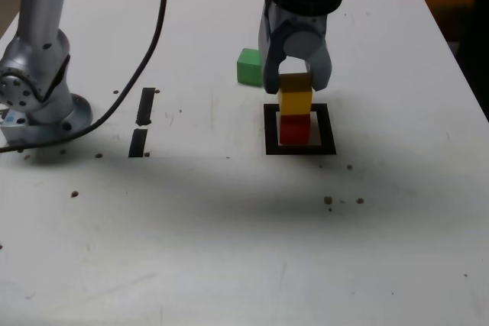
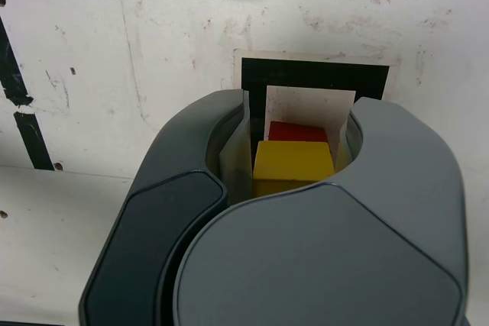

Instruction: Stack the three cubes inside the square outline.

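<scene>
Presently we find the yellow cube (image 1: 295, 101) just above the red cube (image 1: 294, 129) inside the square outline (image 1: 299, 148) on the white worktop (image 1: 229, 227). The gripper (image 1: 296, 79) straddles the yellow cube, but we cannot tell whether the jaws pinch it or stand slightly clear. The green cube (image 1: 248, 66) lies outside the outline, beyond it toward the exterior view's left.

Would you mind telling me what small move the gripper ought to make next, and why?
Probably lower the gripper straight down, to set the yellow cube on the red one. The yellow cube is just above the red cube inside the square outline, though we cannot tell whether the jaws pinch it or stand slightly clear. The green cube lies outside the outline, so it likely comes next.
</scene>
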### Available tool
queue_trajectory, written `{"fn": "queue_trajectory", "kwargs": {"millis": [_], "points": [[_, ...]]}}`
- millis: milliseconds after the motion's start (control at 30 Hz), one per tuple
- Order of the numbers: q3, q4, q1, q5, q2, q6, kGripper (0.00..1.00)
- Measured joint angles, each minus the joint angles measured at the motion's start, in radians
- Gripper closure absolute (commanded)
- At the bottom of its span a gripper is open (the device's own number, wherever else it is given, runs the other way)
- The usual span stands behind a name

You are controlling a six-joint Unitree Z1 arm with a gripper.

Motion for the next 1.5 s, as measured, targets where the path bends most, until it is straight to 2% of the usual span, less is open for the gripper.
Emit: {"fn": "queue_trajectory", "kwargs": {"millis": [533,767,900,1033,1167,1200,1267,1333,1500], "points": [[-0.004,0.014,-0.010,-0.014,0.004,-0.003,0.83],[-0.004,0.014,-0.012,-0.034,0.014,-0.003,0.83],[-0.015,0.009,-0.017,-0.038,0.017,-0.003,0.80],[-0.015,0.009,-0.017,-0.036,0.017,-0.003,0.69],[-0.015,0.015,-0.017,-0.037,0.018,-0.006,0.44],[-0.015,0.020,-0.017,-0.038,0.018,-0.007,0.33],[-0.015,0.026,-0.017,-0.041,0.020,-0.009,0.23],[-0.015,0.026,-0.017,-0.044,0.021,-0.009,0.17],[-0.015,0.019,-0.017,-0.051,0.021,-0.009,0.13]]}}
